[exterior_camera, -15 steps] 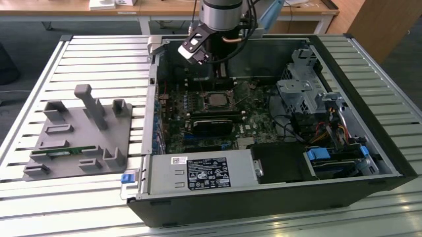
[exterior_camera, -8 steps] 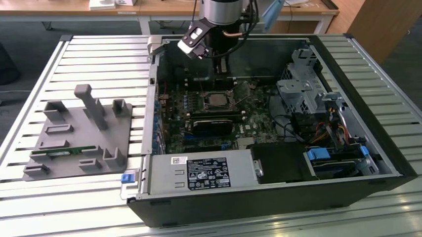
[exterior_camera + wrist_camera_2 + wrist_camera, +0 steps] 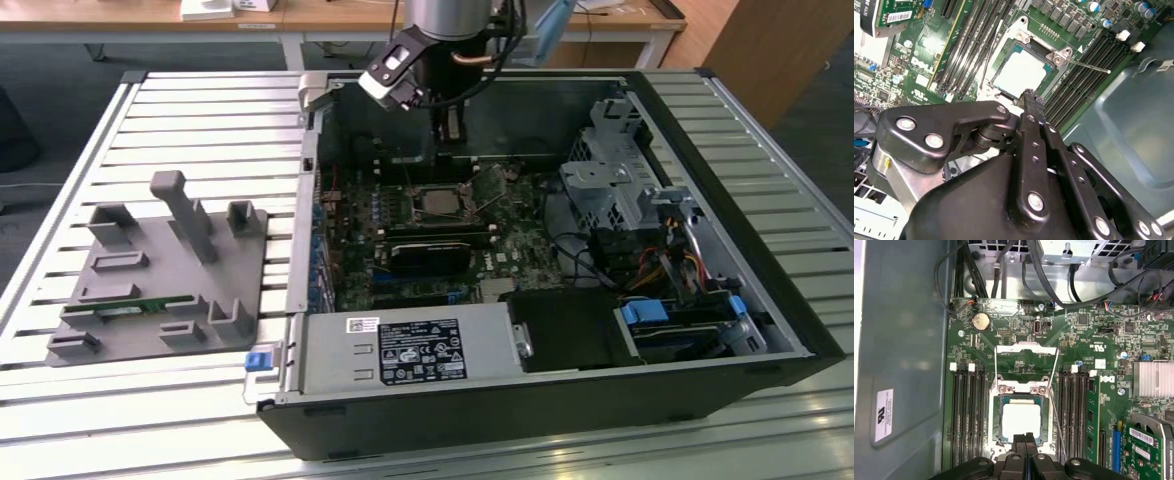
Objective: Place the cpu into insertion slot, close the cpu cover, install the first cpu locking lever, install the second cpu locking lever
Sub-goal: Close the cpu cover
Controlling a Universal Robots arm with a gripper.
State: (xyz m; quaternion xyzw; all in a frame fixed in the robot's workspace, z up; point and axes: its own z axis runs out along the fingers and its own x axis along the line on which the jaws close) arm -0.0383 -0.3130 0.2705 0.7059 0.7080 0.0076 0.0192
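Observation:
The cpu (image 3: pixel 1021 421) (image 3: pixel 1021 70) lies flat in the insertion slot (image 3: pixel 999 437) on the green board; the exterior view has it as a dull square (image 3: pixel 438 204) mid-case. The silvery cpu cover (image 3: pixel 995 415) (image 3: pixel 1004 55) seems to stand open, off the chip, which lies bare. A thin wire lever (image 3: pixel 1089 66) (image 3: pixel 1059 432) juts out from the socket's side, and the open cover's frame stands up at the socket's end. My gripper (image 3: pixel 1024 440) (image 3: pixel 1029 97) (image 3: pixel 449 140) hovers just off the socket's edge. It is shut, with nothing between its fingers.
Black memory slots (image 3: pixel 968 415) (image 3: pixel 1074 415) flank the socket. The case's metal wall (image 3: pixel 904 365) runs close beside the board. Cables (image 3: pixel 1054 280) cross one end of the case, by a drive cage (image 3: pixel 614 180). A power supply (image 3: pixel 400 350) fills the near corner. A grey fixture (image 3: pixel 147 270) stands outside the case.

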